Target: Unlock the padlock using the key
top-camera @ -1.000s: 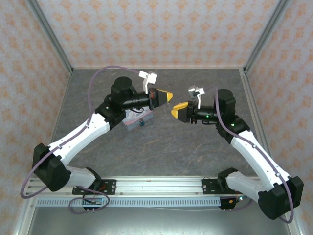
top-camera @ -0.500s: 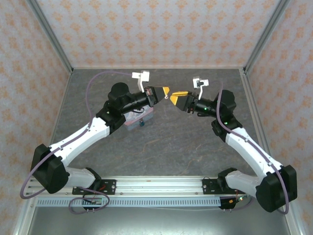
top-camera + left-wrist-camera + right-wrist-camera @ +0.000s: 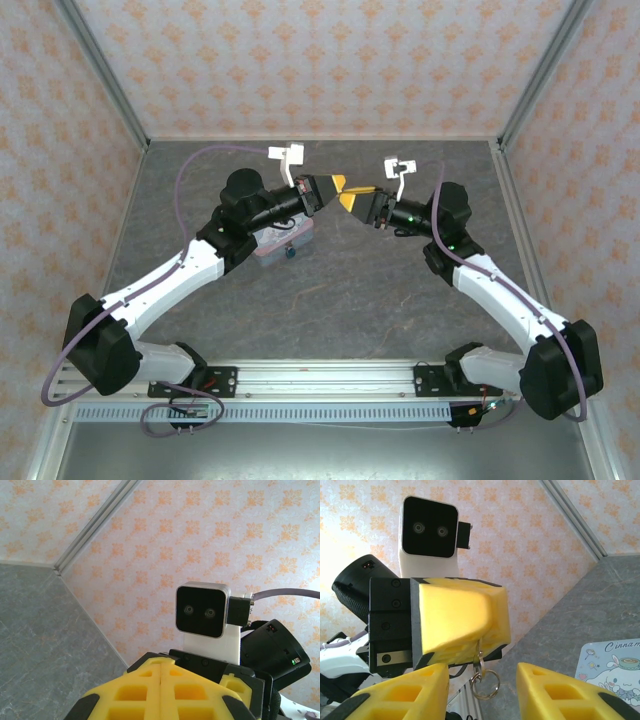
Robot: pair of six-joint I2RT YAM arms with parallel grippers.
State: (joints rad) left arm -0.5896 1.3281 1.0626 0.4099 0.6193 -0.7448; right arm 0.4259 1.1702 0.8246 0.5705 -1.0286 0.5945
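**Tools tip to tip above the counter**

The left tool (image 3: 481, 639) is clamped shut on the tiny thin dark grey metal key (image 3: 479, 656), and a small wire ring (image 3: 485, 682) dangles below. The right tool (image 3: 480, 694) faces it, partly open and holding nothing. The tiny teal-green padlock (image 3: 288, 253) lies on the grey counter (image 3: 350, 290), at the near edge of the pastel cartoon tin (image 3: 278, 245).

the key is hiding between the pressed-together fingers of the left gripper (image 3: 490, 639), its ring (image 3: 485, 680) dangling out at bottom centre. the tin (image 3: 610, 662) is getting cut by the lower right edge. in the top view the left arm (image 3: 190, 265) is covering most of the tin, and the padlock (image 3: 288, 252) is reading as a dark speck.
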